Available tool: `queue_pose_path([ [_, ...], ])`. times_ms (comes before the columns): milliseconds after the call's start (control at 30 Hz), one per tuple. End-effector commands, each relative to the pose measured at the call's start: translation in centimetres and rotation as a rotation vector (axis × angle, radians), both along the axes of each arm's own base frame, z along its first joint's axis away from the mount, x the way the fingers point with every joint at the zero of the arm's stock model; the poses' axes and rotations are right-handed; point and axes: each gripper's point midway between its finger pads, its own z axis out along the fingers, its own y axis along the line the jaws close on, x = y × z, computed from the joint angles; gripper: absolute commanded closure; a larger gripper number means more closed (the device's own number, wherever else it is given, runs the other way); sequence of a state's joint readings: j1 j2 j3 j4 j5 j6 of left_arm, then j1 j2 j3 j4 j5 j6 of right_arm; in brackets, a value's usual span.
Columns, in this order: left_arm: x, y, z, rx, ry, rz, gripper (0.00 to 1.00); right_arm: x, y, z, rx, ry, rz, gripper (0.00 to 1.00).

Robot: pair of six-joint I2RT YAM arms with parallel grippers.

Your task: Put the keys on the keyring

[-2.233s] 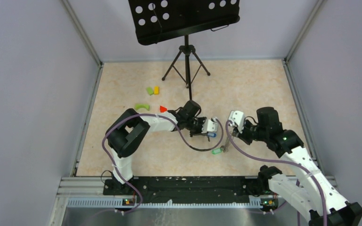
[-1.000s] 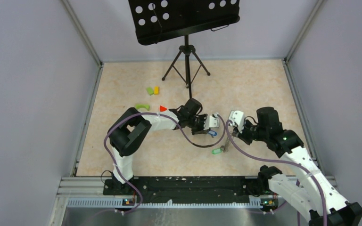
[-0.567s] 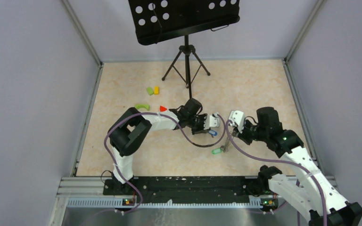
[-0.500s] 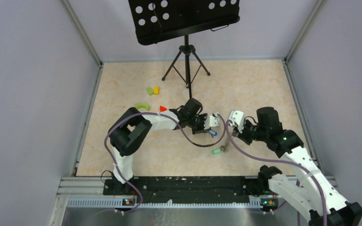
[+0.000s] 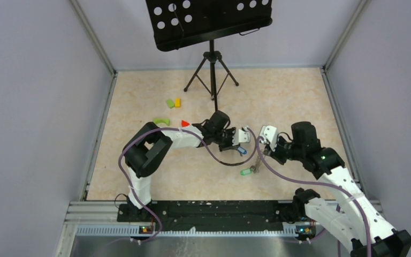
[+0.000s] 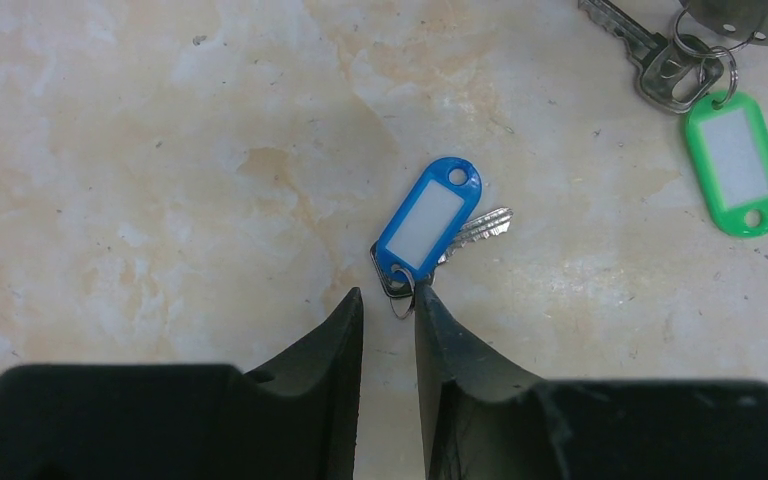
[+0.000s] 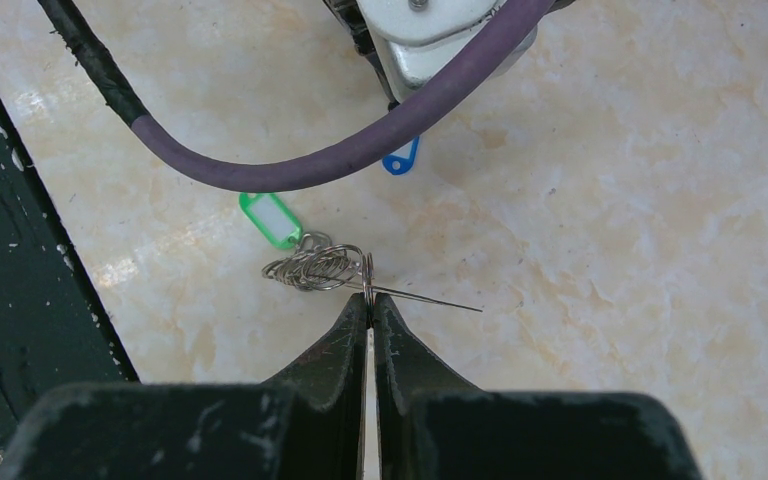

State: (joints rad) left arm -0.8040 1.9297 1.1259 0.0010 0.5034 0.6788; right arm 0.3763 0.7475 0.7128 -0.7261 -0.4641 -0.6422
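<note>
Left gripper (image 6: 388, 300) shifts slightly toward 1 o'clock on the counter. Blue-tagged key (image 6: 428, 215) at its tips edges toward 12 o'clock with it.

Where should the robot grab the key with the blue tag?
Probably the small wire ring at the end of the blue-tagged key, pinched straight from above. Key and tag lie flat on the table, hard to nip; the ring pokes out past them, right by the left gripper.

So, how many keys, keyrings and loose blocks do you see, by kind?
Keys: 2 (blue-tagged key, green-tagged key)
Keyring: 1
Blocks: 4 (green block, yellow block, green arch, red triangle)
Total: 7
</note>
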Motion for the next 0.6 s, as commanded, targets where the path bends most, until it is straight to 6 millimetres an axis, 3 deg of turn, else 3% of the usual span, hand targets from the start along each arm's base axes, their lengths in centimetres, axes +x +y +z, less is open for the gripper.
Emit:
queue_pose_path([
  [0, 1.22, -0.88, 0.75, -0.032, -0.024, 0.016, 0.70, 0.35, 0.02, 0.26, 0.016, -0.005, -0.017, 1.00],
  [567, 1.34, -1.13, 0.21, -0.024, -0.015, 0.008, 0.75, 0.34, 0.03, 0.13, 0.015, 0.003, -0.019, 1.00],
])
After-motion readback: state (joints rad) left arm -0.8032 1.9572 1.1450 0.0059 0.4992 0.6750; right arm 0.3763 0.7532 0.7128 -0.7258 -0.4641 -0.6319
